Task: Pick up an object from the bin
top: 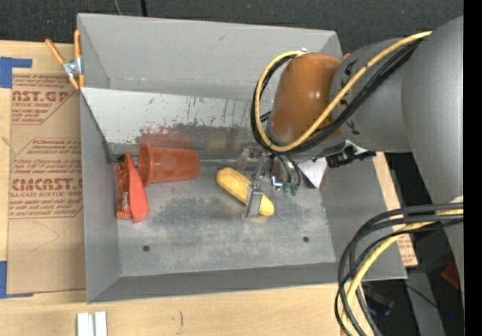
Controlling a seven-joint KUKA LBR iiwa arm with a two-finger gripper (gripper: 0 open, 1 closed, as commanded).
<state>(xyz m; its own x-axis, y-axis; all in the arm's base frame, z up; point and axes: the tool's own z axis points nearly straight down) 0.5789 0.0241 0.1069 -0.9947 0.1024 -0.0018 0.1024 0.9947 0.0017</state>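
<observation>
Fingers of your gripper stand spread over the yellow cob in the middle of the bin — one tip shows on its near side, toward its right end — and the cob's long axis runs upper left to lower right, across the gap, so closing there should catch it.

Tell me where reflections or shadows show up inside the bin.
In the camera view, the bin's sloped back wall carries a faint orange reflection just above the orange cup, which lies on its side. Also in the camera view, only soft shadow falls on the floor around the yellow corn-like piece under the gripper. There is no hard glare.
</observation>
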